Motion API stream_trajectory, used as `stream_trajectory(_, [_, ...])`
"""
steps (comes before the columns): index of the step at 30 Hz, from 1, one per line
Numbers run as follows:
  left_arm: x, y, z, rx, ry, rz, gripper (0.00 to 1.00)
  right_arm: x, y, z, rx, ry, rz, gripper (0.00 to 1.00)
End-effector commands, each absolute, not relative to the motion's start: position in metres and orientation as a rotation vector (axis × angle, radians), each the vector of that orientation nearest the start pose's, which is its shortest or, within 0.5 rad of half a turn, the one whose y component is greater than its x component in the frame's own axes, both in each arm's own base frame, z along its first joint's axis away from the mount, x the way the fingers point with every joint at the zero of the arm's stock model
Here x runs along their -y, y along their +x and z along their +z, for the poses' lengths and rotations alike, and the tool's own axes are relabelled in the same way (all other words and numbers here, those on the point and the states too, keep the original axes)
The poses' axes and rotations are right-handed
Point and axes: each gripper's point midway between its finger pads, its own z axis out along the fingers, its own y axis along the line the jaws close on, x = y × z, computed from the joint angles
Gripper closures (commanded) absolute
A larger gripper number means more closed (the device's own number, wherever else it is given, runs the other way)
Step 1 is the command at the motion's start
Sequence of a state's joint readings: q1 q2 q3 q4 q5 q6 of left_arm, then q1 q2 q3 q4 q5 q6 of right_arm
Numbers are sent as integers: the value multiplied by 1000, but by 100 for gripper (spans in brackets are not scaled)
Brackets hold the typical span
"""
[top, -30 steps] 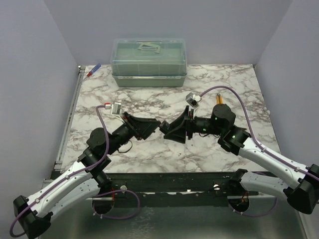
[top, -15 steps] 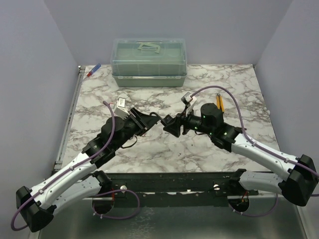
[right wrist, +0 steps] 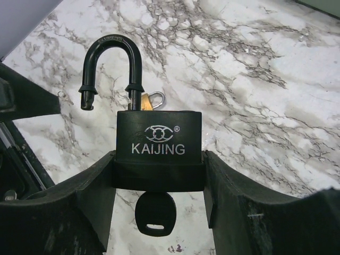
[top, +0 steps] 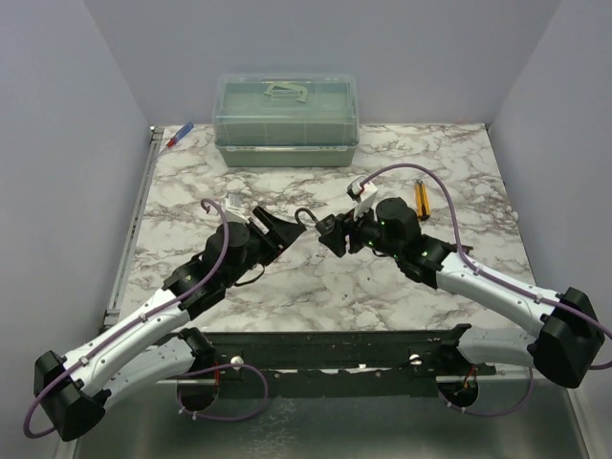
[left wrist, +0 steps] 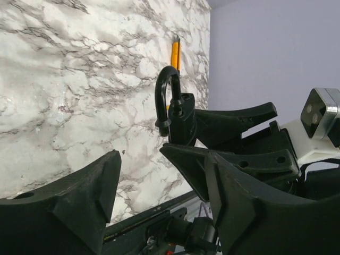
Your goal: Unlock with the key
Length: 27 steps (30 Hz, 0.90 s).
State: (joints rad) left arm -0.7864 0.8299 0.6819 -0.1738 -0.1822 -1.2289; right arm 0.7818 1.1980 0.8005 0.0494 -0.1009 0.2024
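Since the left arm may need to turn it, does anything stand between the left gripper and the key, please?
Yes. The key hangs under the black padlock, tucked between the jaws of the right gripper that clamp the lock. In the left wrist view the padlock and those jaws hide it from the open left gripper.

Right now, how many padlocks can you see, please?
2: a black padlock in the right gripper, and a brass padlock on the table beyond it. Others could be hidden.

Right hand [top: 334, 236] holding black padlock [top: 326, 228], shackle open, left hand [top: 283, 229] just beside, green lidded box [top: 287, 120] behind
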Motion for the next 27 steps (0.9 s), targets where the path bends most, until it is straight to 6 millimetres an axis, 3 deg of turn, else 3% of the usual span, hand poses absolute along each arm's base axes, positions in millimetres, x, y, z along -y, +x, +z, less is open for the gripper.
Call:
stream_trajectory(1, [214, 227, 247, -1949, -551, -1044, 27, -287, 279, 218, -1822, -529, 679, 99])
stream_trajectory(5, [192, 223, 246, -1965, -452, -883, 18, -272, 294, 195, -1897, -420, 560, 99])
stream_trajectory(10, [169, 220, 241, -2014, -330, -680, 2, -267, 309, 170, -1974, -355, 464, 99])
stream_trajectory(17, [134, 229, 246, -2038, -175, -345, 1, -260, 342, 138, -2073, -273, 386, 99])
stream_trajectory(20, [123, 232, 238, -2035, -133, -249, 1, -252, 361, 124, -2114, -231, 387, 100])
stream_trajectory(27, [127, 233, 226, -2071, -65, -216, 1, -235, 399, 92, -2182, -180, 375, 99])
